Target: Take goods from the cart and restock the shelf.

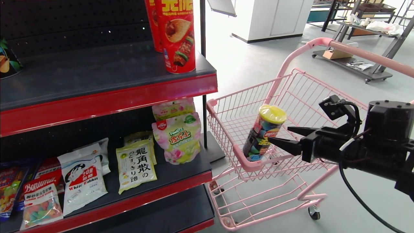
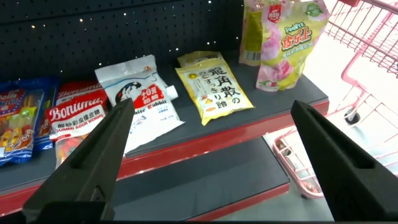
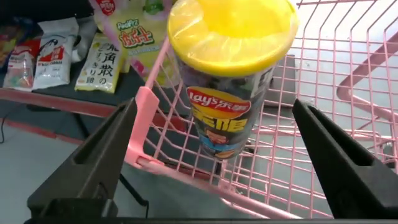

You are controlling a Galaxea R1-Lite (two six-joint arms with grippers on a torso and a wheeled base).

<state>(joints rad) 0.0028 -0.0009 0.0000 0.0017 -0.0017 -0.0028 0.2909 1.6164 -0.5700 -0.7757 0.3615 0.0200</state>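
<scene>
Grey floor point(image 1: 252, 61) runs far to white cabinet point(image 1: 271, 17) and dark racks point(image 1: 362, 61). Black shelf unit point(image 1: 97, 74) with red edges at left. Pink cart point(image 1: 250, 166) right of shelf. Two red cans point(image 1: 178, 35) on upper board, right end. Snack bags point(image 1: 83, 179) lie on lower board, floral pouch point(image 1: 178, 137) stands at their right. Yellow-lidded chip can point(image 1: 264, 132) stands slightly tilted in cart basket, near left corner. Right gripper point(image 1: 279, 134) at can, claw spread wide either side, gaps showing, nothing gripped. Left gripper point(image 2: 211, 104) over lower boards, claw spread wide, empty.
</scene>
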